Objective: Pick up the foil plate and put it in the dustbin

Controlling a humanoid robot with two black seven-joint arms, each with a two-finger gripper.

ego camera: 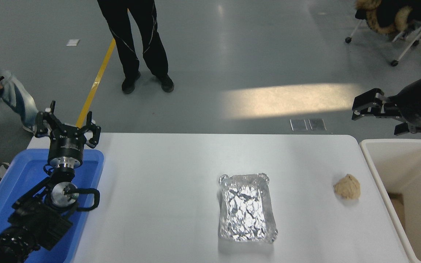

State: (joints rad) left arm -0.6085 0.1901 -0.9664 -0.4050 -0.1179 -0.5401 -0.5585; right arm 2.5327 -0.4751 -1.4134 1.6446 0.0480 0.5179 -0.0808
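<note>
The foil plate (246,209) is a shiny wrinkled silver tray lying on the white table (166,175), right of centre and near the front. The dustbin (411,182) is a cream-white bin standing off the table's right edge. My right gripper (362,106) hangs in the air above the table's far right corner and the bin's far rim, pointing left, far from the foil plate and holding nothing that I can see. My left gripper (67,126) is parked open and empty over the blue bin at the lower left.
A tan wadded paper ball (347,186) lies on the table between the foil plate and the dustbin. A blue bin (16,175) stands at the table's left edge. A person's legs (137,40) stand beyond the far side; another person sits at the left edge.
</note>
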